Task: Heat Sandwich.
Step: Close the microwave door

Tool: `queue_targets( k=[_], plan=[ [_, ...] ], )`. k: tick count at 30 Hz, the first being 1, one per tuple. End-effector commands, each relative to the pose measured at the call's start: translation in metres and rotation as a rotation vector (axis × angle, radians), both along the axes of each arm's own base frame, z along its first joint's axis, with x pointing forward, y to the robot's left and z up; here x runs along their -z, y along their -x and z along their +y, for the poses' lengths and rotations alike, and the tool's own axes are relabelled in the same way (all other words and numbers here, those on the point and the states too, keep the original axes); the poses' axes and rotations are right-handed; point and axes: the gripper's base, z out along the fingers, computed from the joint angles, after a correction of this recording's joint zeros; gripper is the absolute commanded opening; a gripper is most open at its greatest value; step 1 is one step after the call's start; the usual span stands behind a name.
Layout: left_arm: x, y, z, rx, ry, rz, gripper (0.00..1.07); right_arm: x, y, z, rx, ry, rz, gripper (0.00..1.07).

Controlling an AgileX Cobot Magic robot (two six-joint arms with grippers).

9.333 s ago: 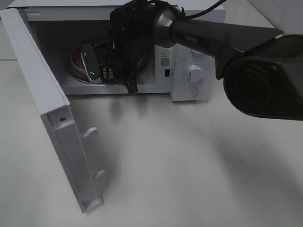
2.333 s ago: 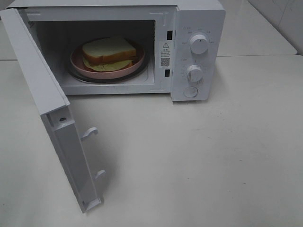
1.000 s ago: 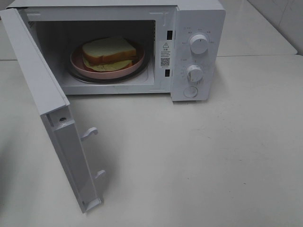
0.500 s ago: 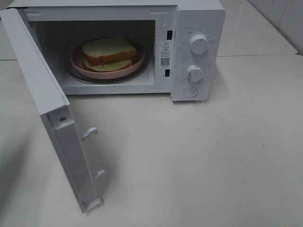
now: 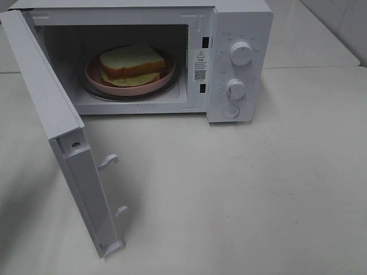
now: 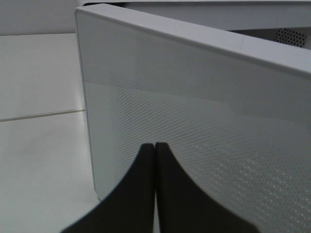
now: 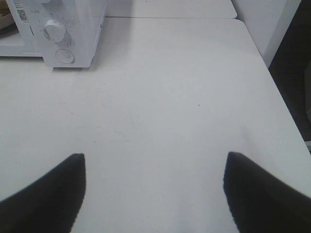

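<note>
Left tool (image 6: 155, 145): pressed shut, fingertips together, nothing between them. Directly ahead of it, close, the outer face of the open microwave door (image 6: 194, 121), white with a dotted window; touching or not, cannot tell.

Right tool (image 7: 154, 155): spread wide, empty, hanging over bare table (image 7: 160, 87). Ahead of it and off toward the left tool's side, well apart, the microwave (image 7: 77, 29) with its lower knob (image 7: 54, 30) facing out.

Neither tool visible from the high camera.

Sandwich (image 5: 133, 62): inside the microwave cavity, flat on the pink plate (image 5: 94, 77), which sits on the round turntable. Beyond the door from the left tool, on the door's far side. Far from the right tool, out of that tool's view.

Door (image 5: 46, 97) swung fully outward, latch hooks exposed on its free edge. Upper knob (image 5: 241, 52) and lower knob (image 5: 235, 89) on the panel beside the cavity.
</note>
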Motion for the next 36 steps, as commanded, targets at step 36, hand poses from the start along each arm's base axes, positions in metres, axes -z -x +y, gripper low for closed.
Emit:
queue_targets(
  k=[36],
  plan=[
    [0.002, -0.070, -0.153, 0.008, 0.021, -0.038, 0.00, -0.001, 0.003, 0.000, 0.005, -0.007, -0.039, 0.76]
  ],
)
